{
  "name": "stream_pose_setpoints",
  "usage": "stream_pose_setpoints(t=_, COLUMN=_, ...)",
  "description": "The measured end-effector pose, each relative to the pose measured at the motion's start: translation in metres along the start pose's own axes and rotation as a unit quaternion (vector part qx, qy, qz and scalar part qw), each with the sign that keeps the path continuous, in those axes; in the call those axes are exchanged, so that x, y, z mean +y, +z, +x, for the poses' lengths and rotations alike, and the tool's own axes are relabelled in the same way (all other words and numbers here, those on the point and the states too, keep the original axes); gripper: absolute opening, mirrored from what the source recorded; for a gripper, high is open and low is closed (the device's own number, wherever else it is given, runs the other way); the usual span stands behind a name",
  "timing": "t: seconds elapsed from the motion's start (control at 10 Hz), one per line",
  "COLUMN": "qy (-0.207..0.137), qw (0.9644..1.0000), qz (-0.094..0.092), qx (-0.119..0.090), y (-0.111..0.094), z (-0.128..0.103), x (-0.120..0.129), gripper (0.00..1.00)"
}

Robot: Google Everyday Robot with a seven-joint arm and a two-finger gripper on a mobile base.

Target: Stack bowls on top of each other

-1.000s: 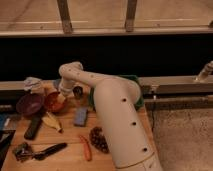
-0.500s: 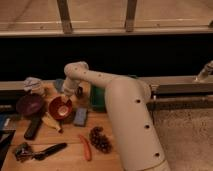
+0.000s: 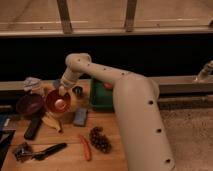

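Camera view of the work area as I see it from the remote station. The white arm [image 3: 135, 110] rises from the lower right, bends at its elbow near the dark back wall, and descends to the left so that the tool [image 3: 62, 91] sits at the upper rim of the orange-red bowl [image 3: 56, 102]. The tool is clamped on that rim. The orange-red bowl is held upright in the air above the left of the wooden surface [image 3: 67, 136], with a small pale-orange lump visible inside it. The dark purple bowl [image 3: 28, 104] sits immediately to its left, also upright; the two rims are just beside each other or touching, and neither bowl is inside the other. A small metal cup [image 3: 77, 91] stands just right of the tool, between the orange-red bowl and the green tray [image 3: 100, 100], which lies partly behind the arm. A pale crumpled item [image 3: 32, 85] rests behind the purple bowl near the back edge. In front of the bowls lie a banana [image 3: 51, 121], a blue-grey block [image 3: 80, 116] and a black bar-shaped object [image 3: 32, 127]. Nearer the front edge are a dark clustered item [image 3: 100, 140] resembling a bunch of grapes, a red stick-shaped item [image 3: 86, 147] and a black-handled utensil [image 3: 46, 151], all well apart from the bowls.
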Motion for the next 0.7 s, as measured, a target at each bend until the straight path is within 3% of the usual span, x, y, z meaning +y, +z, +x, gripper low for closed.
stream_pose_setpoints(t=0.3, qy=-0.048, qw=0.9983, qz=-0.009, qx=-0.03, y=0.005, z=-0.058, x=0.012, gripper=0.0)
stream_pose_setpoints(t=0.7, qy=-0.104, qw=0.9913, qz=-0.033, qx=-0.075, y=0.038, z=-0.128, x=0.04, gripper=0.0)
